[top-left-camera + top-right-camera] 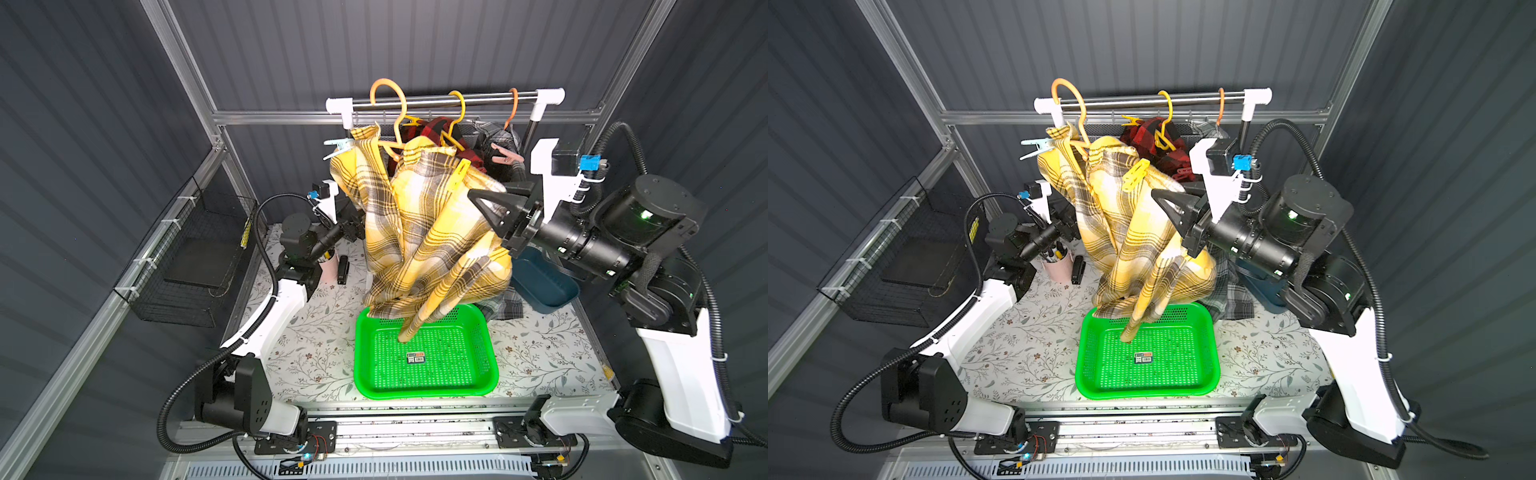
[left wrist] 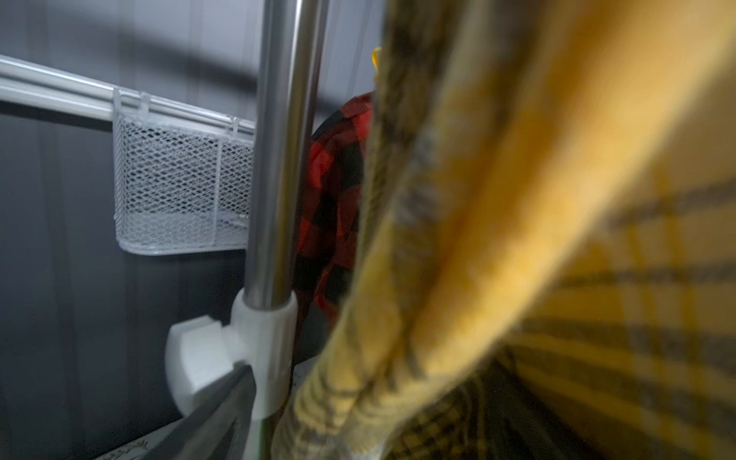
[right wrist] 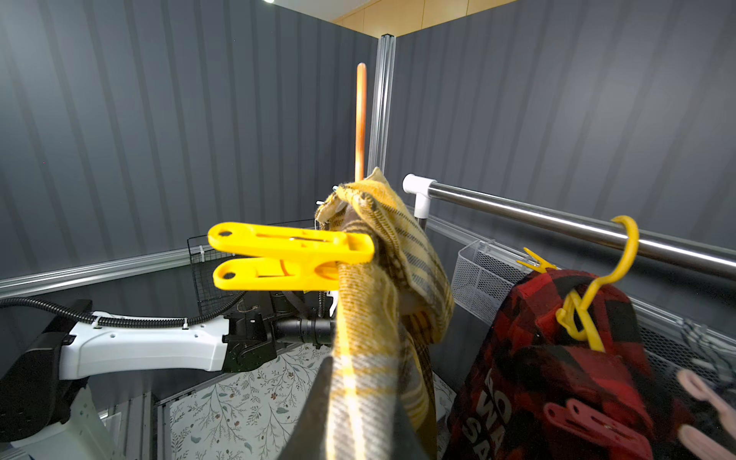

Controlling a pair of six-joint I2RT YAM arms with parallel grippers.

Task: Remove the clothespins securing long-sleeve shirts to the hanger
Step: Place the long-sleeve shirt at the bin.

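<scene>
Below, yellow sleeve (image 1: pixel 409 332) in green basket (image 1: pixel 424 391)

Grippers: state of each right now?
Left gripper: wide open, cannot tell whether it is moving, mostly hidden behind the yellow plaid shirt.
Right gripper: closed on the yellow plaid shirt's cloth.

hidden by the yellow shirt (image 1: pixel 419 232) and the edges
in both top views the yellow shirt covers the left gripper (image 2: pixel 223 406); its wrist view gives only two dark blurred fingers, set wide apart, at the edge. the cloth near that camera is out of focus. the white letters on the red shirt (image 3: pixel 513 326) are cut by the edge. the label (image 1: pixel 415 357) in the green basket (image 1: pixel 424 390) is too small to read.
</scene>
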